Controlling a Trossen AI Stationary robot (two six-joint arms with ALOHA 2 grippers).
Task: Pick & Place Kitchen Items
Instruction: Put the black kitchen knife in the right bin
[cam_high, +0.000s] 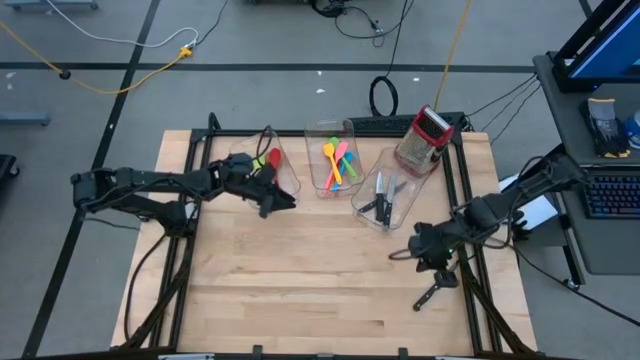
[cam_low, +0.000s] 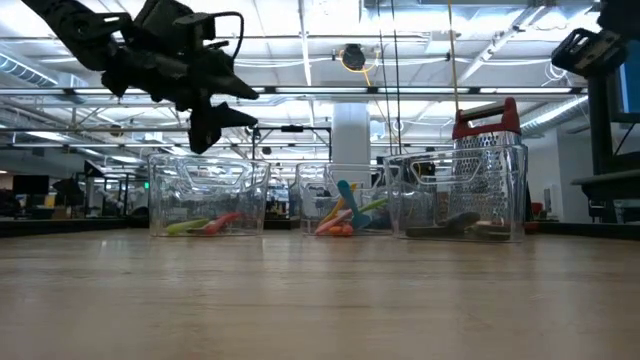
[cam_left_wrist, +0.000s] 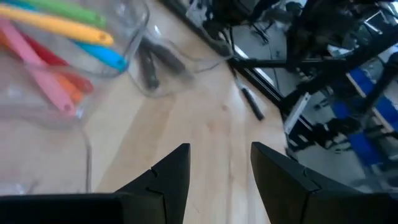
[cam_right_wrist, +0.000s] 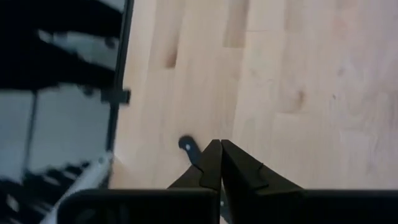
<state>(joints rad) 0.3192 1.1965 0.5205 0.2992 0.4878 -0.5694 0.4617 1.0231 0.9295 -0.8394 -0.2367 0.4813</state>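
Nearly done: coloured spoons and spatulas (cam_high: 340, 163) and steel knives (cam_high: 383, 197) binned, left gripper (cam_high: 283, 203) spread empty beside left bin (cam_high: 283, 170), right gripper (cam_high: 437, 272) pressed together over last black-handled knife (cam_high: 433, 293) at table's right edge.

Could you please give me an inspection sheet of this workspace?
Surface: wooden table, mostly bare.
Job's things: coloured utensils in the middle bin; knives in the right bin; red and green utensils in the left bin; one black knife at the table's right edge.
Clutter: grater.
Grippers: left gripper jaws open, empty; right gripper jaws shut.
Cables: on the floor.
Surroundings: keyboard.
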